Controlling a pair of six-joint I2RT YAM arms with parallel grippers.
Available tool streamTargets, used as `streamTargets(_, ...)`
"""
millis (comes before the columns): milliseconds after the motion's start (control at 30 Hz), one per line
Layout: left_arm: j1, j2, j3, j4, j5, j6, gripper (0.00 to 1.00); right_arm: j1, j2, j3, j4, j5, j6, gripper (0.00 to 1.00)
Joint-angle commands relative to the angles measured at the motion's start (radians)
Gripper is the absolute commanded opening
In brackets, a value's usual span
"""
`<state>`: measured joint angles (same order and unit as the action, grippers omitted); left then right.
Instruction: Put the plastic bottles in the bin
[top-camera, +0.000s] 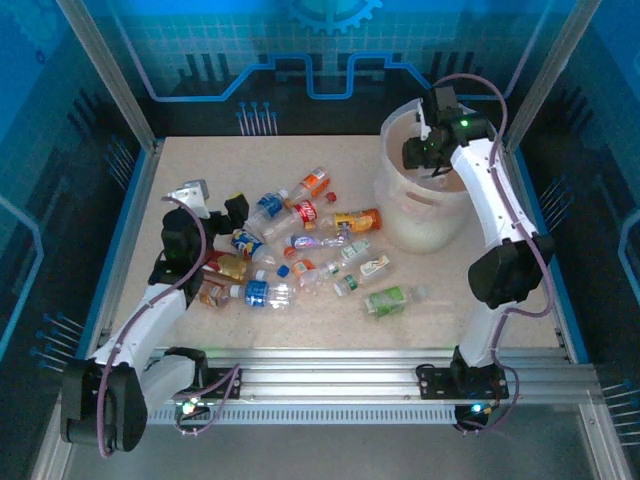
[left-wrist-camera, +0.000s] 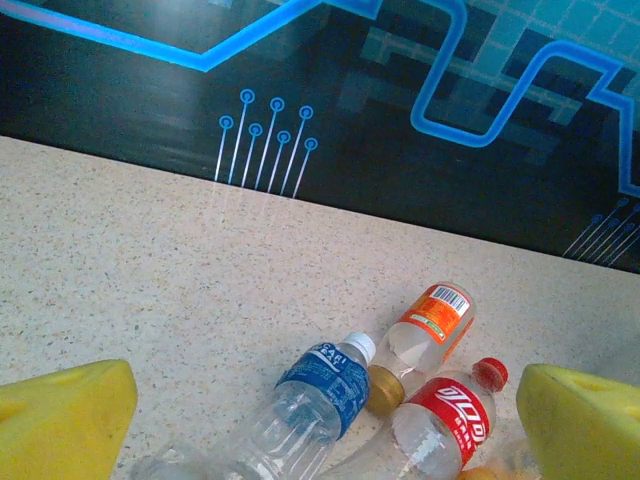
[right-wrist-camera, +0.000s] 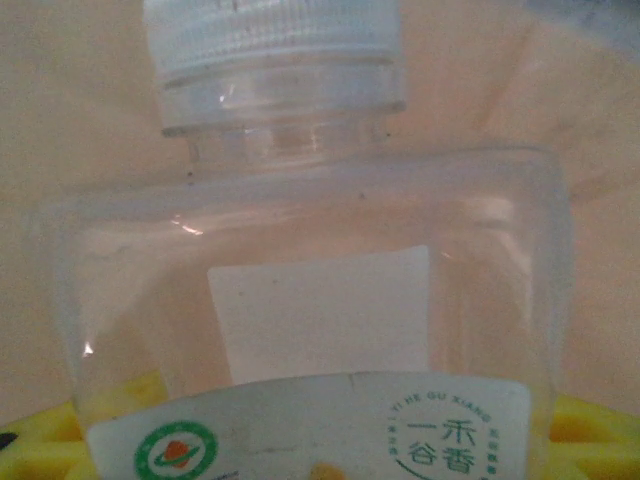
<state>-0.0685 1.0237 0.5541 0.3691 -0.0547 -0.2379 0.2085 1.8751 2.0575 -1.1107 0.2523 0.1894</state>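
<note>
Several plastic bottles (top-camera: 300, 250) lie scattered on the speckled table left of the bin (top-camera: 420, 225), a whitish translucent bucket at the back right. My right gripper (top-camera: 428, 165) hangs over the bin's mouth, shut on a clear squarish bottle (right-wrist-camera: 300, 260) with a white cap, and its yellow pads (right-wrist-camera: 590, 430) show at that bottle's lower corners. My left gripper (top-camera: 215, 200) stands open at the left edge of the pile. Between its yellow fingertips (left-wrist-camera: 60, 420) lie a blue-labelled bottle (left-wrist-camera: 320, 385), an orange-labelled one (left-wrist-camera: 430, 320) and a red-labelled one (left-wrist-camera: 450, 420).
A green-labelled bottle (top-camera: 388, 298) lies nearest the front, and a blue-labelled one (top-camera: 258, 292) sits by my left forearm. Blue-lit panels wall the table at the back (left-wrist-camera: 400, 100) and on both sides. A metal rail (top-camera: 330, 375) runs along the near edge.
</note>
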Motion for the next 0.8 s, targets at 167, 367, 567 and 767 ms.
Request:
streamTargets(167,-0.007,-0.003,0.029,-0.008,0.007,-0.014,0.99,-0.046,0.068,-0.019,-0.050,-0.122,-0.039,0.58)
streamTargets(367,-0.007,-0.004,0.029,-0.012,0.003,-0.011,0.99,-0.064,0.149,-0.003,-0.072,-0.146,-0.055,0.65)
streamTargets(567,-0.007,-0.007,0.030,-0.019,-0.001,-0.009,0.99,-0.065,0.205,0.013,-0.084,-0.158,-0.070,0.76)
streamTargets(767,-0.007,-0.008,0.030,-0.022,-0.006,-0.005,0.99,-0.065,0.212,0.024,-0.087,-0.137,-0.074,1.00)
